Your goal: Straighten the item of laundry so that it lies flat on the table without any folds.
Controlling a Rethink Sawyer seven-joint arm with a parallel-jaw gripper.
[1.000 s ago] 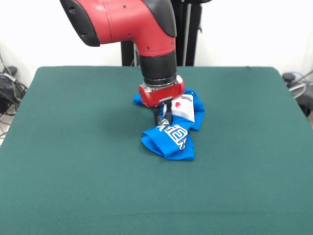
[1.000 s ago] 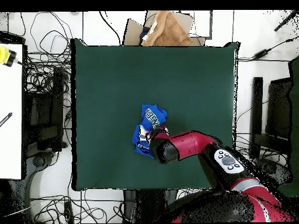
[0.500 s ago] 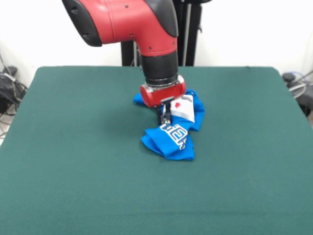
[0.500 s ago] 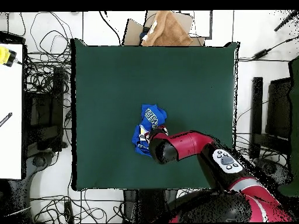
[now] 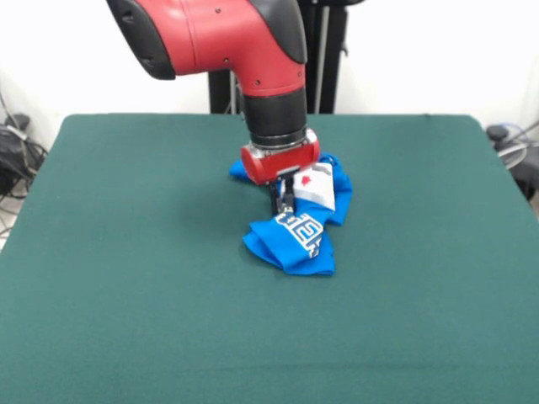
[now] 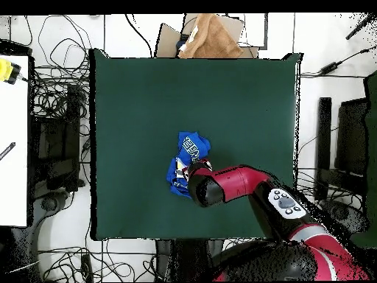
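- Green felt worktop [image 5: 126, 295] carries a crumpled blue T-shirt [image 5: 296, 240].
- Gripper [image 5: 285, 200] is down in its middle; whether the jaws grip, I can't tell.
- Next, likely: lift and spread a fold.

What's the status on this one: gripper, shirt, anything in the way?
Gripper down on the crumpled shirt, fingers not readable. Shirt bunched and folded mid-table, not flat. Nothing else on the felt near it.

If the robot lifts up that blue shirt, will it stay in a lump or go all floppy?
Probably floppy: the blue shirt lies bunched in soft folds on the table, so it should droop and partly unfold. It looks light for its size. It won't roll. The end effector sits down in its folds.
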